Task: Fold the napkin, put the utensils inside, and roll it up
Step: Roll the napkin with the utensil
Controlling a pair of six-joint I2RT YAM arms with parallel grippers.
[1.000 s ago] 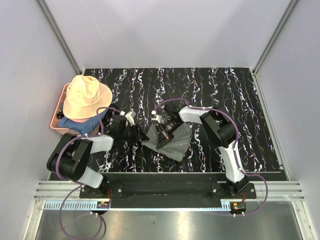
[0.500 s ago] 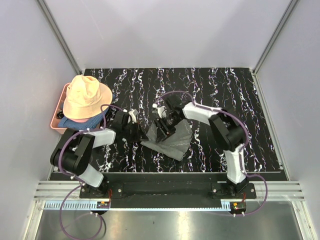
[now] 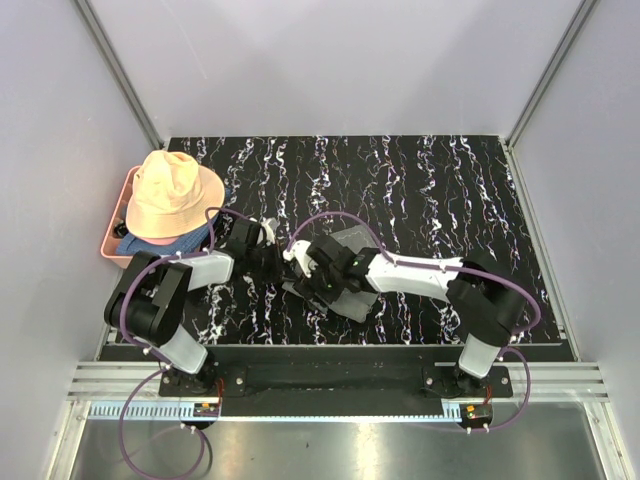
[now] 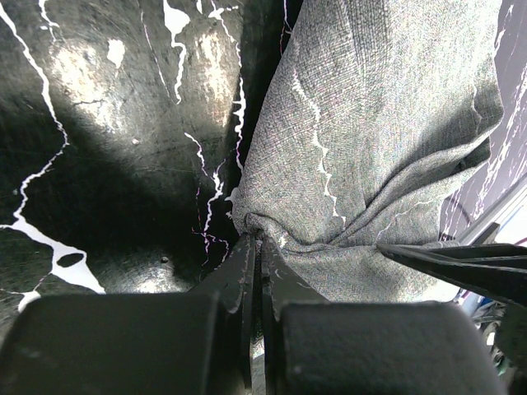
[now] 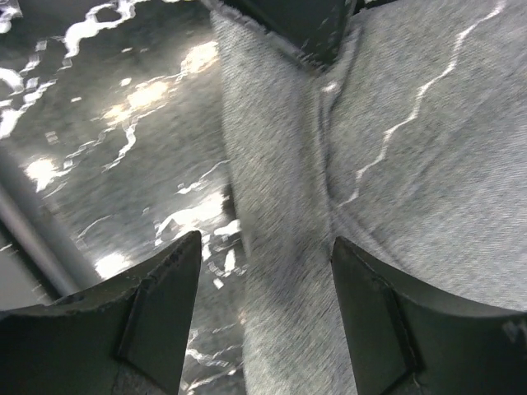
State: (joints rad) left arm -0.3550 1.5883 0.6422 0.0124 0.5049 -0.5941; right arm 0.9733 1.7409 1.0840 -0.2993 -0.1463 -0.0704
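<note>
Handover has just happened. 1 second ago the right hand held the cloth bunched up at its middle while the left hand stood part open off to the left.

Now the left hand (image 4: 257,243) is pinched fully shut on the left edge of the napkin (image 4: 370,123), and puckers run out from the pinch.

The right hand (image 5: 265,247) has let go. Its jaws stand wide, low over a ridge in the cloth and gripping nothing, with the arm stretched leftward across the tabletop (image 3: 440,180).

The napkin (image 3: 352,303) lies crumpled at centre near, partly under that arm. I see no utensils. My judgement: I am still on the fold step, with the left hand anchoring the cloth and the right hand regrasping.
</note>
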